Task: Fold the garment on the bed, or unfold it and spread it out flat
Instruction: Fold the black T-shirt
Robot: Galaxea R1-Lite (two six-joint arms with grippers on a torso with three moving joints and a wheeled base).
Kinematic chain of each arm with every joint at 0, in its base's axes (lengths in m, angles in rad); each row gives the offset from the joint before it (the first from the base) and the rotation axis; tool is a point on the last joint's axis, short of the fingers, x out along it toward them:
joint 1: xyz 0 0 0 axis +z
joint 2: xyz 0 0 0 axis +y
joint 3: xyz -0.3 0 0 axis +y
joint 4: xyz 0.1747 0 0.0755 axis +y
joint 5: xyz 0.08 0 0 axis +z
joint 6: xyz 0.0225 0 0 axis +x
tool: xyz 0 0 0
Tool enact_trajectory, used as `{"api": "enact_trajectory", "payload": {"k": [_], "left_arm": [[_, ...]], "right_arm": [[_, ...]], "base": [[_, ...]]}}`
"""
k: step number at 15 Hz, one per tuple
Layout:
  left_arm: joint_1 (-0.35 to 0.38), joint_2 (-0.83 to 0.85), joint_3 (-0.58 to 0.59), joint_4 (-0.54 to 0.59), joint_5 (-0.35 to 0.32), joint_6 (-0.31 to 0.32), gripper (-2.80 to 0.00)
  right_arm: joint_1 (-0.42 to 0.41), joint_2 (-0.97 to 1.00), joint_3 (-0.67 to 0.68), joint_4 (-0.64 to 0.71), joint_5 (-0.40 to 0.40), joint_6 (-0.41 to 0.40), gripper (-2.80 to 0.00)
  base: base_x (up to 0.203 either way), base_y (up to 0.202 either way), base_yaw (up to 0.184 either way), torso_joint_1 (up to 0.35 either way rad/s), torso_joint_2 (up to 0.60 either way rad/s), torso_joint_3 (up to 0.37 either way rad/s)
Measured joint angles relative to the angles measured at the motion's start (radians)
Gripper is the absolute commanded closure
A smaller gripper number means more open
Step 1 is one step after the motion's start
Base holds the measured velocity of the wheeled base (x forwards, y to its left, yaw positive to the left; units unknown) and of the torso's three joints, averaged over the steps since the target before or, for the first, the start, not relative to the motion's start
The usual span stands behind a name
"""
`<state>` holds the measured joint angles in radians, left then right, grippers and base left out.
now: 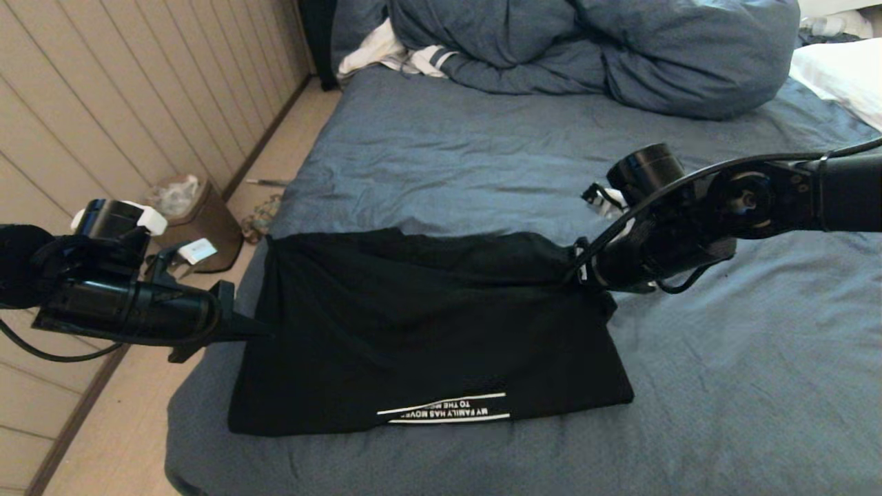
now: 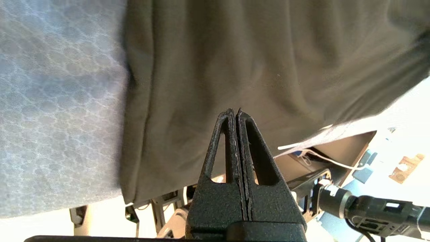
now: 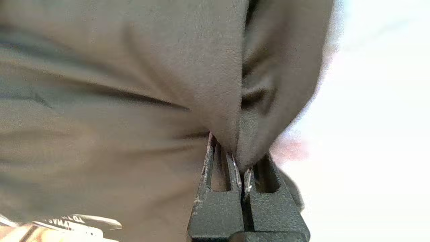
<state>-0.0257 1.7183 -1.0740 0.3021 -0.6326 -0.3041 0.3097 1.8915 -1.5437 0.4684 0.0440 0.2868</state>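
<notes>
The garment (image 1: 427, 324), a black T-shirt, lies doubled over near the front of the bed (image 1: 482, 158), with white lettering (image 1: 448, 411) along its near edge. My right gripper (image 1: 582, 275) is at the shirt's far right corner, shut on a pinch of black cloth that bunches between its tips (image 3: 240, 164). At the shirt's left edge is my left gripper (image 1: 262, 334). Its jaws are pressed together (image 2: 234, 111) and no cloth shows between them; the garment (image 2: 235, 60) lies just beyond the tips.
A bunched blue duvet (image 1: 620, 48) fills the head of the bed, with a white striped cloth (image 1: 400, 55) beside it and a white pillow (image 1: 841, 76) at the far right. A waste bin (image 1: 200, 220) stands on the floor left of the bed, by the panelled wall.
</notes>
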Motion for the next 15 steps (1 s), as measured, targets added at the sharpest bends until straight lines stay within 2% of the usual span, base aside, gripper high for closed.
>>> {"api": "enact_trajectory", "payload": {"k": [6, 11, 15], "left_arm": [[0.0, 0.008, 0.0, 0.0, 0.003, 0.001, 0.0], [0.001, 0.015, -0.001, 0.0, 0.003, 0.001, 0.0], [-0.001, 0.019, -0.001, 0.0, 0.002, 0.001, 0.0]], "right_arm": [[-0.1, -0.03, 0.023, 0.007, 0.006, -0.027, 0.0], [-0.166, -0.039, 0.029, 0.009, 0.042, -0.045, 0.0], [-0.248, -0.042, 0.026, 0.009, 0.072, -0.085, 0.0]], "base": [[0.0, 0.0, 0.0, 0.0, 0.0, 0.0], [0.0, 0.0, 0.0, 0.0, 0.0, 0.0], [0.0, 0.0, 0.0, 0.0, 0.0, 0.0]]}}
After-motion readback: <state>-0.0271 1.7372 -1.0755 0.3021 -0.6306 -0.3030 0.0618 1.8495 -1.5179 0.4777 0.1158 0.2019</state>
